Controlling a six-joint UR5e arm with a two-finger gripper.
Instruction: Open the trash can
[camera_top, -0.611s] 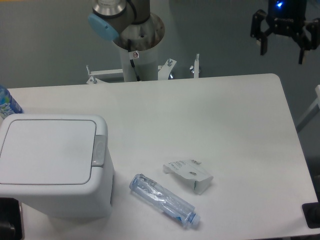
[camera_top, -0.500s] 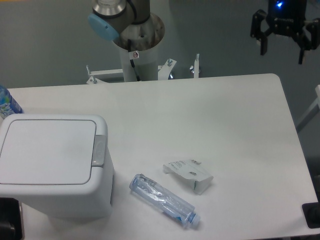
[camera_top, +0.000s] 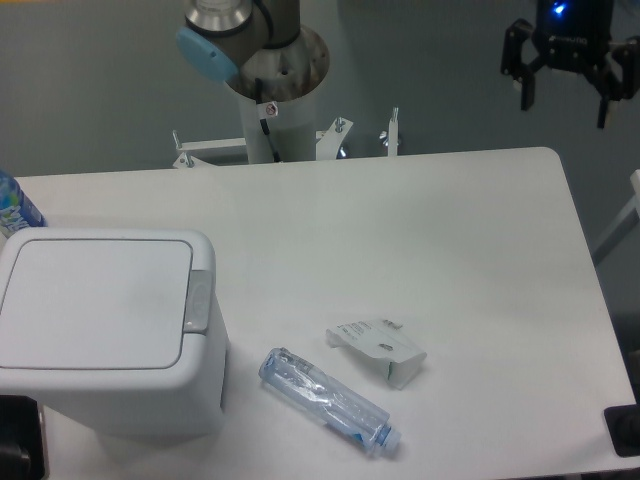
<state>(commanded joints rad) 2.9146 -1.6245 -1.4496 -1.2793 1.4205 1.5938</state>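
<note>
Trash can (camera_top: 105, 335) sits at 8 o'clock, lid shut. Gripper (camera_top: 567, 90) hasn't budged since the last frames (jaws spread, empty), parked at 1 o'clock. Approach not started.

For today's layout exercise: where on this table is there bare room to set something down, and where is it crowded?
Free: the wide table stretch from the trash can to the right edge, behind the crumpled carton. Also the near-right corner. Crowded: the near-left, where trash can, plastic bottle and carton lie close together.
</note>
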